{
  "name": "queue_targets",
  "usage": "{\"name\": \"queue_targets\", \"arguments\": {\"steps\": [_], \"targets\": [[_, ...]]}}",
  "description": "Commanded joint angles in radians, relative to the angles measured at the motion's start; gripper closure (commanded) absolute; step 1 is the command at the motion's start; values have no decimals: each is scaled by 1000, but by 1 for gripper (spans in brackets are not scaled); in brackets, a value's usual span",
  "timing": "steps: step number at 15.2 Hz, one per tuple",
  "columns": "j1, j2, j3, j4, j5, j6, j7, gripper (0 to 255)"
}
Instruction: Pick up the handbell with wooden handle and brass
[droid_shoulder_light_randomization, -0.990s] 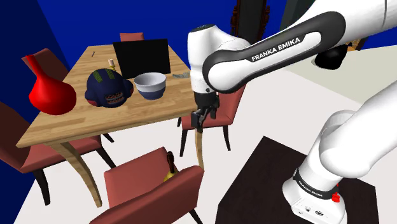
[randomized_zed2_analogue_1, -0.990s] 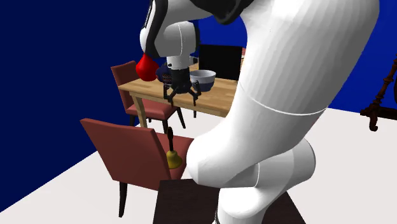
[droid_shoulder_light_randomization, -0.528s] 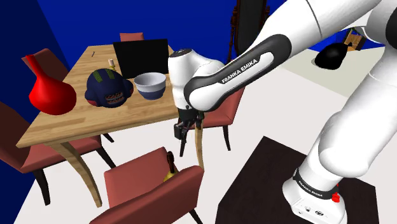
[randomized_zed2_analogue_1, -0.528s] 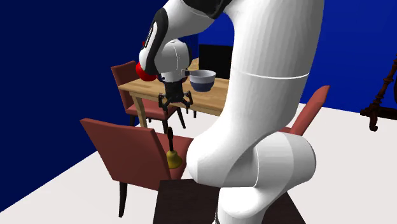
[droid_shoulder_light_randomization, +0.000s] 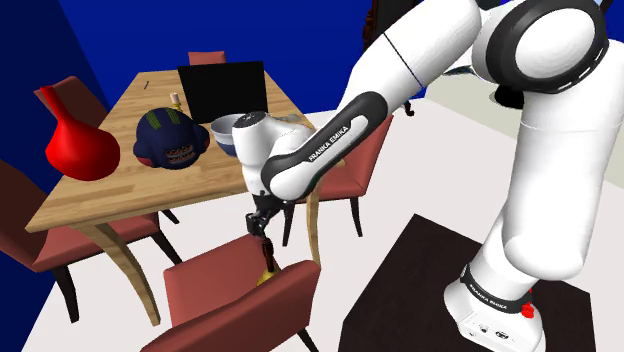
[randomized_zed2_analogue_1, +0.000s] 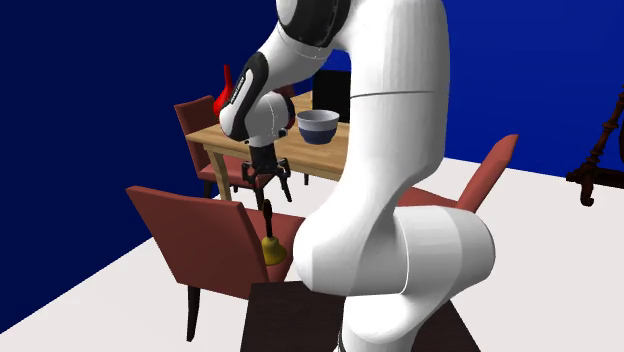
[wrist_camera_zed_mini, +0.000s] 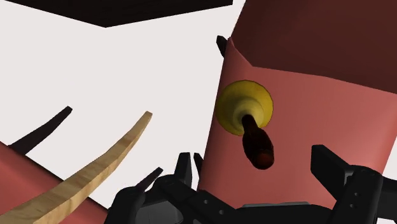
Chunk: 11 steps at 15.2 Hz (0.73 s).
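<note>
Second exterior view shows you the gripper (randomized_zed2_analogue_1: 266, 188), spread open, has dropped from table (randomized_zed2_analogue_1: 225, 137) height to just above the handbell (randomized_zed2_analogue_1: 271, 243), with the chair (randomized_zed2_analogue_1: 195, 235) backrest close beside it.

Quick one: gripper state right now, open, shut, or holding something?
Gripper: open, holding nothing, poised over the handbell without touching it.
</note>
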Motion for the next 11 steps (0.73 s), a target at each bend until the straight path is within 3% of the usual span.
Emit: {"name": "queue_targets", "arguments": {"steps": [1, 3, 11], "targets": [[28, 96, -19, 78, -50, 9, 54, 0], [53, 168, -39, 141, -80, 13, 88, 0], [73, 243, -66, 140, -122, 84, 118, 0]]}}
